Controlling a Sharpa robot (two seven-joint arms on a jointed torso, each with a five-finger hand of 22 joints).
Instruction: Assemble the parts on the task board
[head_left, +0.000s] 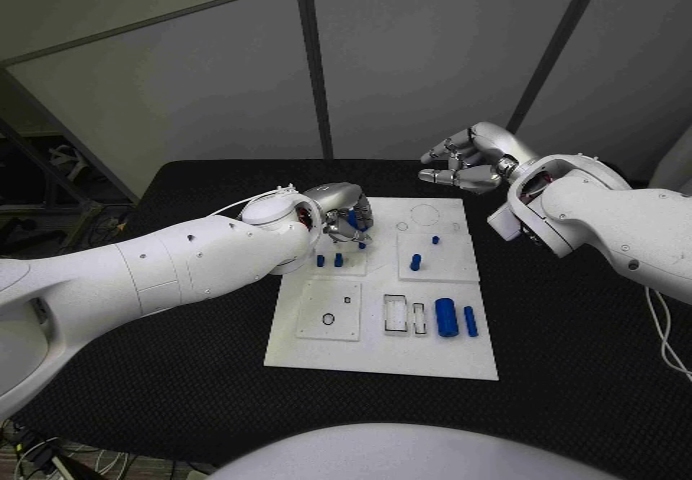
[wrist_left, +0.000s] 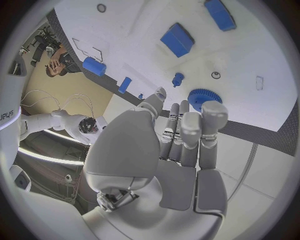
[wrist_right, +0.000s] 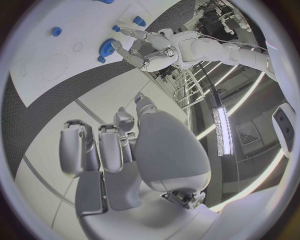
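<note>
Nearest me on the white board (head_left: 433, 360) lie two blue cylinders (head_left: 447, 317), side by side next to the rectangular cut-outs, untouched; I judge they wait there because their slots come later. Further up, short blue pegs (head_left: 415, 262) stand upright in their holes, so that part looks partly done.

Beyond them, my left hand (head_left: 343, 217) hangs over the board's far left corner. From the left wrist camera its fingers (wrist_left: 187, 135) lie close together and partly curled, and a blue gear (wrist_left: 201, 98) sits just past the fingertips. I cannot tell whether they touch it or grip it; I read this as reaching for the gear so it can be seated on a peg.

Farthest off, my right hand (head_left: 464, 165) hovers past the board's far edge above the black bench (head_left: 577, 330), fingers loosely curled, holding nothing, parked clear so the left has room.
</note>
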